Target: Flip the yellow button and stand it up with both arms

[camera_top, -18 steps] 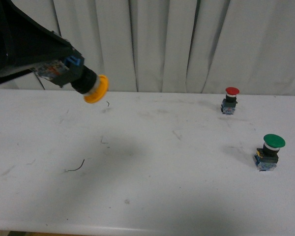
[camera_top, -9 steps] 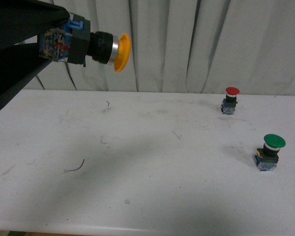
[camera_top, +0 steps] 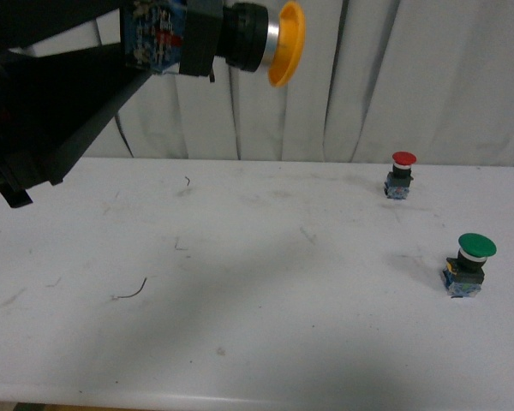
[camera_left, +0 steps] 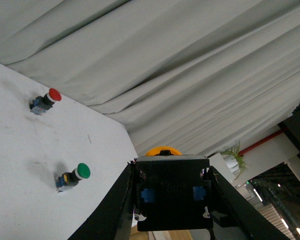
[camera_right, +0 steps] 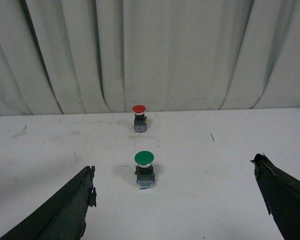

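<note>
Yellow button (camera_top: 214,34) held high above the table (camera_top: 257,342), at the upper left of the front view, in front of the curtain (camera_top: 411,77). Note that your left gripper (camera_left: 171,172) is clamped on the button's black-and-blue base: the left wrist view shows one black finger pressed against each side of the block. The button lies on its side in that grip, its axis roughly level. Its base sits between the fingers (camera_top: 60,128) and its orange-yellow cap points away from them, toward the robot's right. The cap, silver ring and black collar stand clear of the fingers. Your right gripper (camera_right: 172,165) is spread wide and holds nothing. Only the right wrist view shows it, so you cannot tell its spacing from the button. On the table's right side stand the red button (camera_top: 403,174), near the curtain, and the green button (camera_top: 469,264), nearer you. Both are upright, cap on top, well apart from the held one.
</note>
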Action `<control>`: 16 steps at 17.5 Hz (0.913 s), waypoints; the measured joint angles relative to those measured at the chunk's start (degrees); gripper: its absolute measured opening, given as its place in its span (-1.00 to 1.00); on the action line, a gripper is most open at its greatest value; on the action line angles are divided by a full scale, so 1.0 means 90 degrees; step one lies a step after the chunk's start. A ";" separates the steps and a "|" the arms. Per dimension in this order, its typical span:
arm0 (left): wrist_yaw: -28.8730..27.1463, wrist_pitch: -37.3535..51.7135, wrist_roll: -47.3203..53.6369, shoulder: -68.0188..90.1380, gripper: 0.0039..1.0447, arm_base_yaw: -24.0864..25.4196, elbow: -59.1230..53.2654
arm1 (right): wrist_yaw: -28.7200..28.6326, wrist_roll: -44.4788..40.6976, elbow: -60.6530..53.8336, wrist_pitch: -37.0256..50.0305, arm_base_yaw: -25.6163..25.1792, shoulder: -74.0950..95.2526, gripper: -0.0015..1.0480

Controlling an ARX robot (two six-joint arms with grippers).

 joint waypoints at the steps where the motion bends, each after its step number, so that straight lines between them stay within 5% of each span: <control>1: 0.0000 -0.0046 0.0005 0.0032 -0.32 -0.0002 0.0000 | 0.0000 0.0000 0.0000 0.0002 0.0000 0.0000 0.88; 6: -0.0022 -0.0092 0.0058 0.0085 -0.32 -0.0087 -0.0002 | 0.0000 0.0000 0.0000 0.0002 0.0000 0.0000 0.88; 9: -0.0066 -0.0192 0.0126 0.0119 -0.32 -0.0100 -0.0002 | -0.1144 0.0282 0.0131 0.2548 -0.1005 0.1792 0.88; 13: -0.0090 -0.0107 0.0168 0.0202 -0.32 -0.0136 -0.0002 | -0.0845 0.0729 0.1977 0.6611 -0.0199 0.6414 0.88; 16: -0.0119 -0.0114 0.0165 0.0202 -0.32 -0.0095 0.0007 | -0.1712 0.2543 0.2601 0.8179 0.0442 0.8284 0.88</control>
